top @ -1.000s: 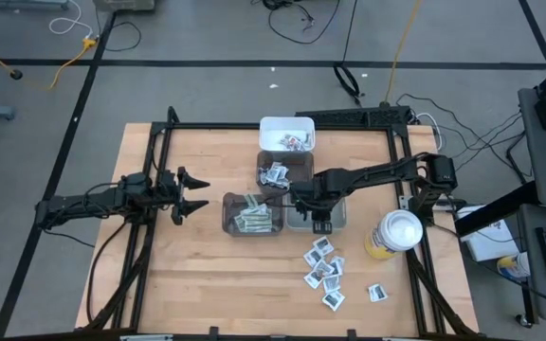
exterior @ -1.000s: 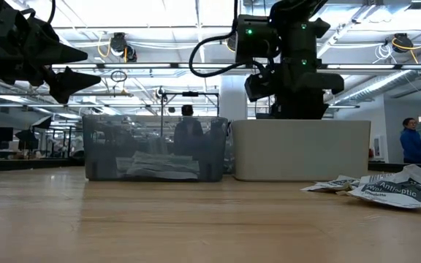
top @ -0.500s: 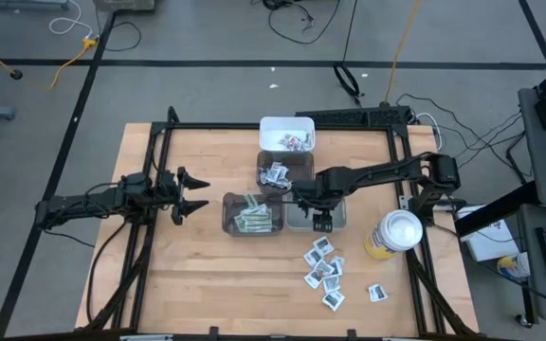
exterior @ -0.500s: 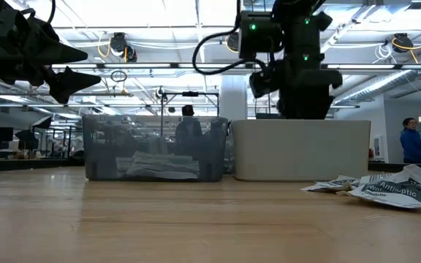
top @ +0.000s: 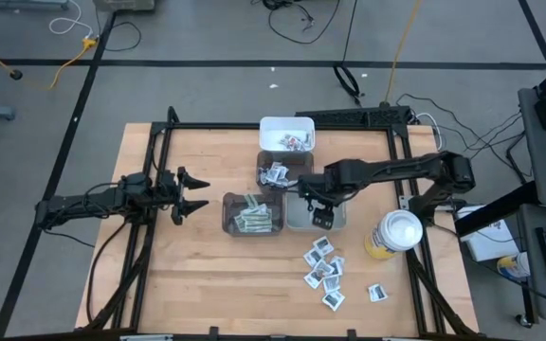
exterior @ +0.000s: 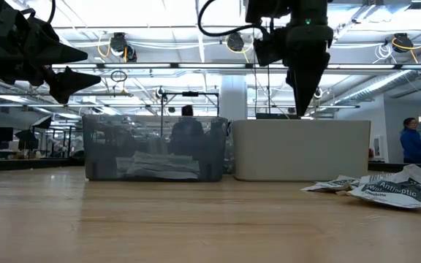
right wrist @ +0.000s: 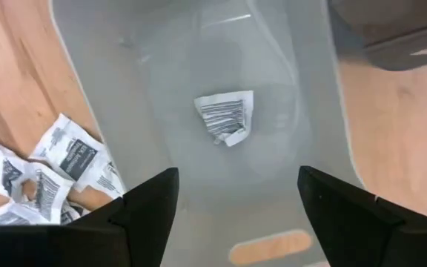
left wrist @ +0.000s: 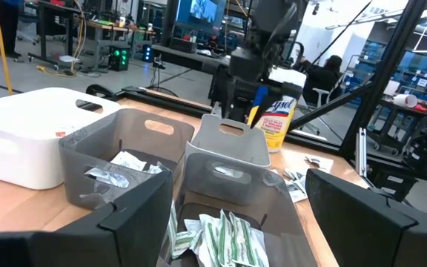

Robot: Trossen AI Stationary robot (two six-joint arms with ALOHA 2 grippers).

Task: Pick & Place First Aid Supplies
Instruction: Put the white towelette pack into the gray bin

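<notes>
Wood tabletop (top: pixel 159 265) carries everything here. At the left, the left gripper (top: pixel 193 192) hangs above the boards, its fingers spread and holding nothing, pointing toward the bins. Next comes a dark clear bin (top: pixel 251 214) with a heap of narrow green-and-white strip wrappers (left wrist: pixel 224 236) in it. Behind it stands another dark bin (top: pixel 283 170) holding small white packets (top: pixel 274 174), and behind that a white bin (top: pixel 287 134) with a few tiny packets inside. Just right of the strip-wrapper bin sits a pale grey bin (right wrist: pixel 273 96); the right gripper (top: pixel 320 201) hovers above it, fingers spread wide and empty (the right wrist view looks straight down between them). One square white sachet (right wrist: pixel 224 116) with dark print lies flat on that bin's floor, free of the fingers. In front of the grey bin, loose sachets (top: pixel 324 270) are scattered on the wood, one lying apart (top: pixel 376 293). Farther right stands a yellow canister (top: pixel 393 235) with a white lid.
</notes>
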